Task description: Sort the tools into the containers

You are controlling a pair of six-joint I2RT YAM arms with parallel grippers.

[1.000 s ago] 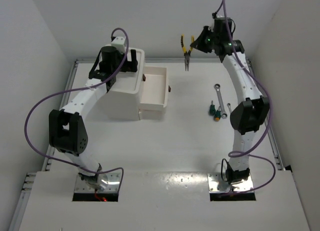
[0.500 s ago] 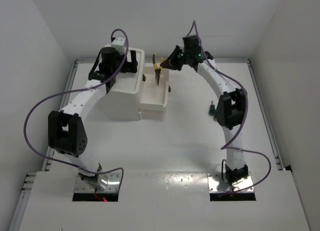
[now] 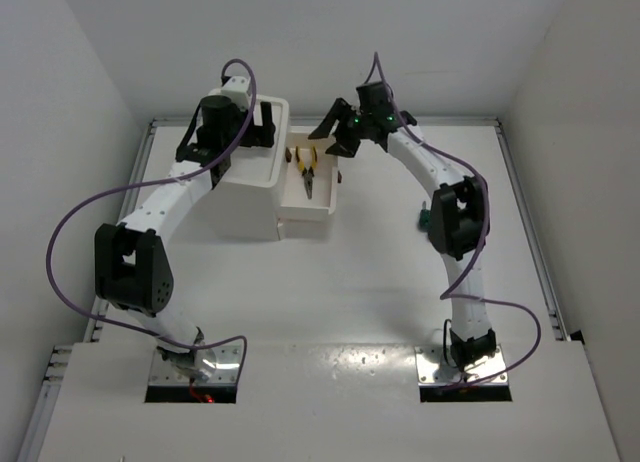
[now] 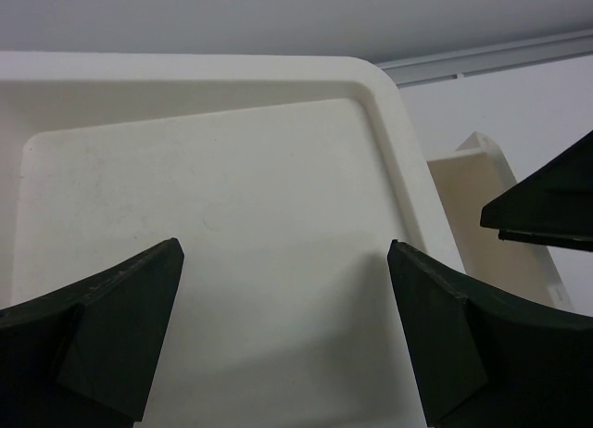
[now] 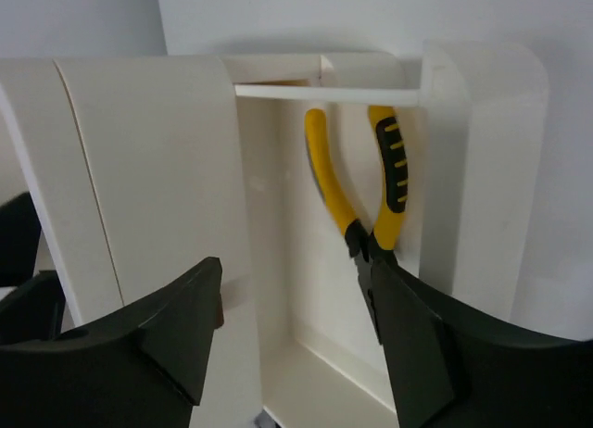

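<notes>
The yellow-handled pliers [image 3: 306,168] lie loose in the pulled-out drawer [image 3: 305,214] of the white drawer unit [image 3: 245,197]. In the right wrist view the pliers [image 5: 357,182] rest against the drawer's floor, handles pointing away. My right gripper [image 3: 335,137] hovers open just above the drawer's right side, and nothing sits between its jaws [image 5: 296,289]. My left gripper [image 3: 262,122] hangs open and empty [image 4: 287,289] over the unit's shallow top tray [image 4: 213,196]. A green screwdriver [image 3: 424,219] peeks out beside the right arm.
The drawer [image 4: 486,215] sticks out to the right of the unit, its side walls [image 5: 477,159] rising close to my right fingers. The right arm's elbow [image 3: 455,217] covers part of the table on the right. Walls close in the back and sides.
The right arm swung left from the back right, carrying the yellow pliers over the open drawer. Its jaws then opened, and the pliers now lie in the drawer. The left arm held still.
</notes>
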